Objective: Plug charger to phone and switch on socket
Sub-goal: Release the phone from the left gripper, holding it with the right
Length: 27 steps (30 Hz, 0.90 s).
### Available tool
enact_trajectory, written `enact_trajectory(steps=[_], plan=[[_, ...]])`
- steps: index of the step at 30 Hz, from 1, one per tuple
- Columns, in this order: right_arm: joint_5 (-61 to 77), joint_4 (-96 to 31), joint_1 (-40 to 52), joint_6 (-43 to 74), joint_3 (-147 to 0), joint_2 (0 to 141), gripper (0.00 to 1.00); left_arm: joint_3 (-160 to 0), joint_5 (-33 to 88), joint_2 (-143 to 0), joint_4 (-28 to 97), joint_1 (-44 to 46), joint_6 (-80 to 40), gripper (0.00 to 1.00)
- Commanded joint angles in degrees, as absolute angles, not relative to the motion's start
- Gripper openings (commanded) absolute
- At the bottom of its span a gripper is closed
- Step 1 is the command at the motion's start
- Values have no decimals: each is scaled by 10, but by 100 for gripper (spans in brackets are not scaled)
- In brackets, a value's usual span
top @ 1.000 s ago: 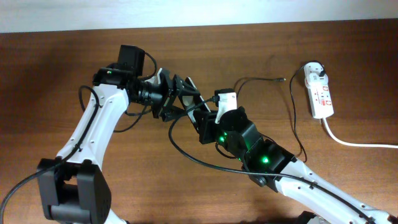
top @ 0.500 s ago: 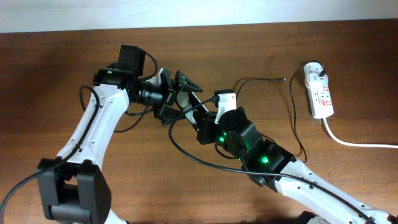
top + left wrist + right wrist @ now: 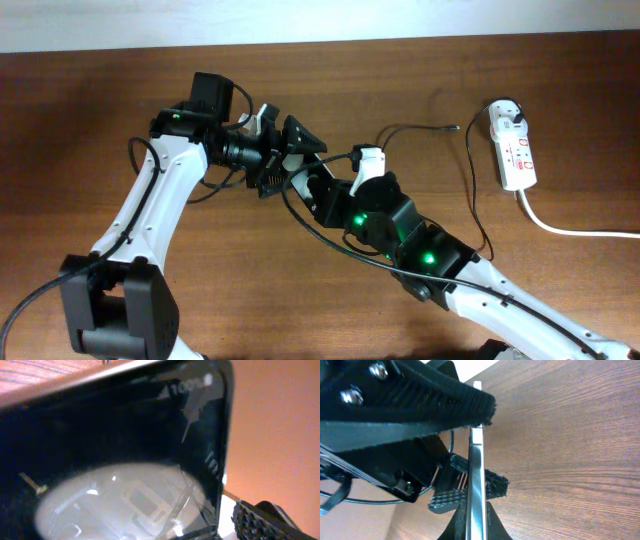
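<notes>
The right tool is clenched on the phone [image 3: 303, 138], holding it off the surface [image 3: 110, 90] and tilted on edge. The left tool is right against the phone, open. The charger [image 3: 452, 127] tip lies well apart, and its plug seems seated in the socket [image 3: 516, 152]. The phone is being positioned. Next, one tool should fetch the tip and align it with the port.

Table [image 3: 90, 110] lies open toward 9 o'clock of the phone [image 3: 100, 425]; toward 3 o'clock, charger cable [image 3: 470, 170] and socket [image 3: 517, 155] obstruct.
</notes>
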<state>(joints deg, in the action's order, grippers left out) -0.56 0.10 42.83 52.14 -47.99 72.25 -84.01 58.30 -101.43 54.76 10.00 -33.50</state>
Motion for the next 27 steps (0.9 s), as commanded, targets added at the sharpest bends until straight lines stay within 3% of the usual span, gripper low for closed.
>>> enact_trajectory(steps=[1,6,10,15,19,24,27], plan=[[-2,3,414,530,-492,693,4,-848,584,-983,545,83,-305,99],[-2,-50,400,528,-492,665,4,-851,493,-860,575,21,-265,99],[7,-94,400,528,-492,648,4,-851,389,-750,683,-33,-202,99],[16,-129,400,527,-492,631,4,-851,43,-633,888,-83,-197,99],[49,-131,400,513,-492,630,4,-839,-158,-550,948,-85,-402,99],[163,-128,375,515,-492,630,4,-805,-133,-446,893,-85,-547,99],[248,-128,326,515,-492,630,4,-747,-40,-427,891,-85,-602,99]])
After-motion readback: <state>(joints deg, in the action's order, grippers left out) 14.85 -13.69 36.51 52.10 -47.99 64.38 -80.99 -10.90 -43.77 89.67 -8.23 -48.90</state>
